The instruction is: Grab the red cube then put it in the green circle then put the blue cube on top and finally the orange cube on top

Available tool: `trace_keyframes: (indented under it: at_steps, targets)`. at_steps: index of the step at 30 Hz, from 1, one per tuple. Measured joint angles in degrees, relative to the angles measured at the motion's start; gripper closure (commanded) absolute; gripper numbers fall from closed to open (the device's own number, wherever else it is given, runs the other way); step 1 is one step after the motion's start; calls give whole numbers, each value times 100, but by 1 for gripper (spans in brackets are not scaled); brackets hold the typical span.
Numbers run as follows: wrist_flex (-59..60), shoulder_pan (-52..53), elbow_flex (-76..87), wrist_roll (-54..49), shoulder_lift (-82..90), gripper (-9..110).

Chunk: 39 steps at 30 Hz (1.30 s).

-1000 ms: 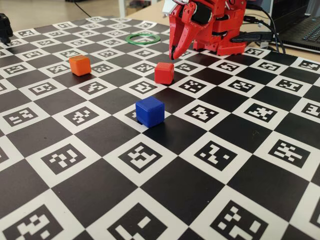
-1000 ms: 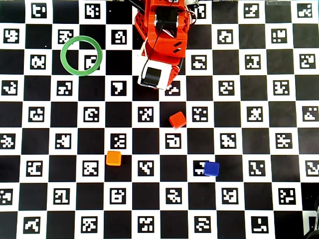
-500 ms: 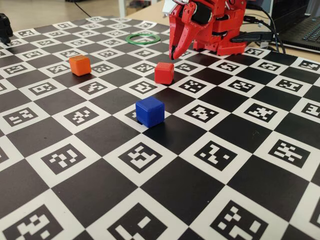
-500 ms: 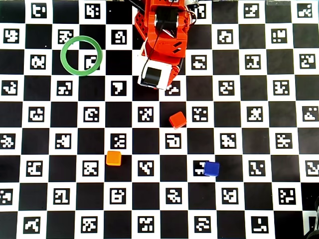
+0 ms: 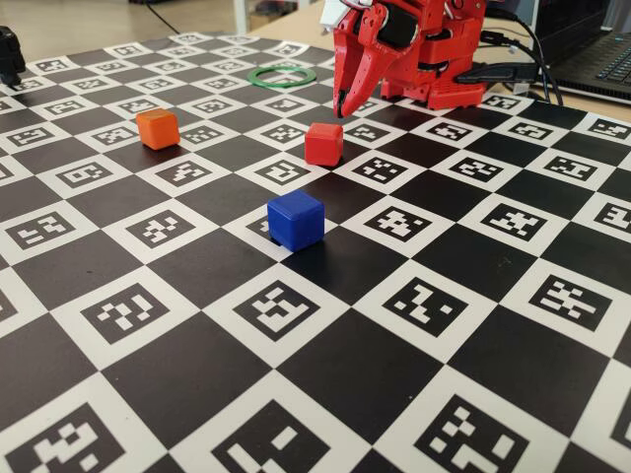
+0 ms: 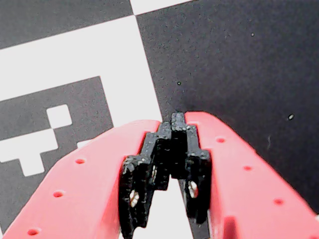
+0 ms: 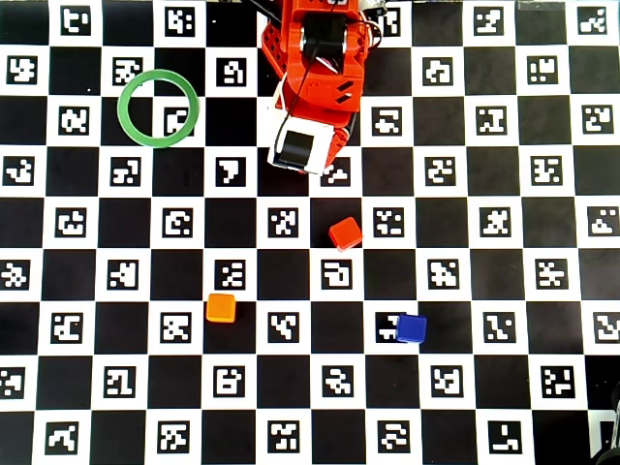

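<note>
in the fixed view we see the gripper [image 5: 341,110] at upper centre, tips pressed together, pinching nothing, pointing down at the checkered mat [image 5: 473,325]. the red cube [image 5: 323,143] lies just below it, apart; the blue cube [image 5: 296,219] lower, the orange cube [image 5: 158,128] left, the green circle [image 5: 281,75] upper left.

in the wrist view we find the black pads [image 6: 149,169] meeting over bare mat.

in the overhead view open squares surround the red cube [image 7: 345,233], lower right of the arm [image 7: 315,82].
</note>
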Motion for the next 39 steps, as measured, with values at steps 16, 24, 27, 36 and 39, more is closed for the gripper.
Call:
trace_keyframes:
  at_steps: [16,24,27,36,39]
  targets:
    - [0,0,-18,167,0,107]
    - [-26,-281,-756,1424,-694,107]
    - [9,-466,-1433,2092,-1336,106]
    - [861,-967,-4148,4333,-3454,95]
    - [1125,-1099,-4966,4896,-4140,91]
